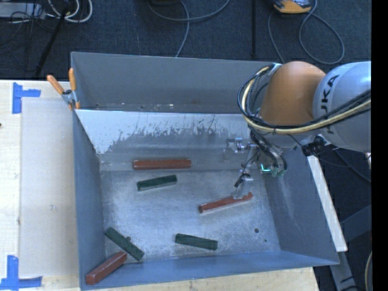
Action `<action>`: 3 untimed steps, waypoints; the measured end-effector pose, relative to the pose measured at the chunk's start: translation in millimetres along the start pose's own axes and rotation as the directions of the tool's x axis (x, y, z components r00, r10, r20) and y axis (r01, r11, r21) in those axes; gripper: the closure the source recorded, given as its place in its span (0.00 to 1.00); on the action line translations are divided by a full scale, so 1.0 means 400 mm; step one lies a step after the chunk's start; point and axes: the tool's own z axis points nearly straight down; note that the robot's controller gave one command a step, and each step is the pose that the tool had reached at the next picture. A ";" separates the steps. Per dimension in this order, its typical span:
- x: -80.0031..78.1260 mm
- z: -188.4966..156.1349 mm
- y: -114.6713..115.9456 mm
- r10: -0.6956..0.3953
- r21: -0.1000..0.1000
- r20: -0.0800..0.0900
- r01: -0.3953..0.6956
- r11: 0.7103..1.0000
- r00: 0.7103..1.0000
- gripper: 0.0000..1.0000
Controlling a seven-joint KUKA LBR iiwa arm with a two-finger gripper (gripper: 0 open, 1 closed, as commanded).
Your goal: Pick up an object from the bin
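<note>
My gripper (244,182) hangs low at the bin's right side, its fingertips just above the right end of a reddish-brown bar (225,204) that lies slanted on the floor. The fingers stand wide apart and I see nothing between them. A dark green bar (156,182) lies to the left of the gripper, and a longer reddish-brown bar (162,163) lies just beyond it near the back wall.
Another dark green bar (196,242) lies near the front wall. In the front left corner a dark green bar (124,244) and a reddish-brown bar (105,267) lie touching. The arm with its orange cover reaches in from the right.
</note>
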 end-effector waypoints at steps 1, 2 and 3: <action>0.000 -0.063 0.094 -0.110 0.000 0.011 0.110 0.994 0.994 0.00; 0.136 0.182 0.014 -0.038 0.000 -0.004 0.038 0.999 0.999 0.00; 0.127 0.171 0.016 -0.041 0.000 0.006 0.041 0.999 0.999 1.00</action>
